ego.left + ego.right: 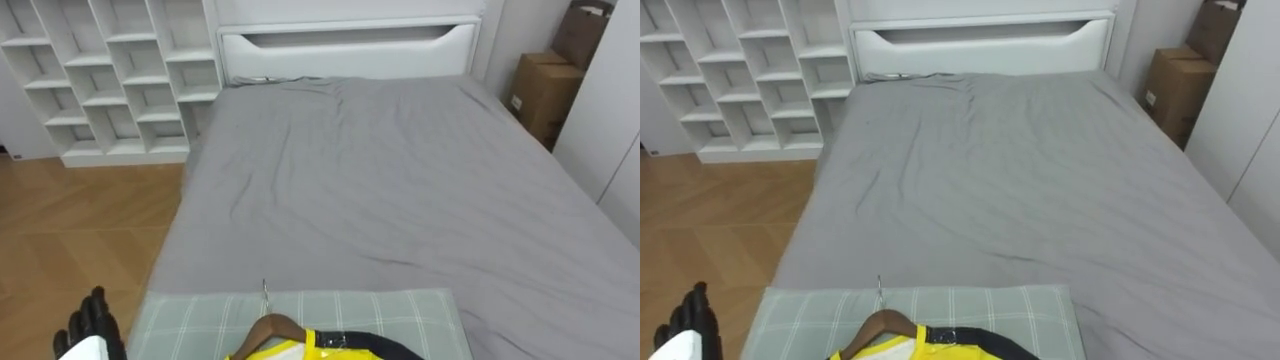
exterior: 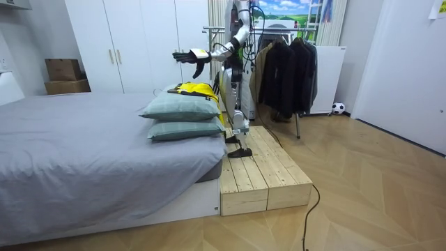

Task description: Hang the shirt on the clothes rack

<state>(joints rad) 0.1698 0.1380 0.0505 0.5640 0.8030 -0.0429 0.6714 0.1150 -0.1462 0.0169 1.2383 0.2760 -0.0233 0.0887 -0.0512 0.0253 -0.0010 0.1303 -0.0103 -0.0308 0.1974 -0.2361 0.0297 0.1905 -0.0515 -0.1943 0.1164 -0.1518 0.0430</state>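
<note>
1. Wide bed with a wrinkled grey sheet [image 1: 400, 180].
2. Pale green checked pillow [image 1: 190, 320] at the bed's near end, stacked on another.
3. Yellow-and-black garment [image 1: 290, 350] lies on that top pillow, on a brown wooden hanger [image 1: 275, 325].
4. Black-fingered left hand [image 1: 95, 318] hovers off the pillow's left edge, its fingers loosely spread and empty, apart from the garment.

Open grey bed [image 1: 400, 180] lies beyond the pillow [image 1: 190, 318] and hanger [image 1: 272, 325].

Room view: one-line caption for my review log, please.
Robot on wooden platform beside bed, left hand raised, yellow garment lying on stacked pillows, clothes rack behind.
</note>
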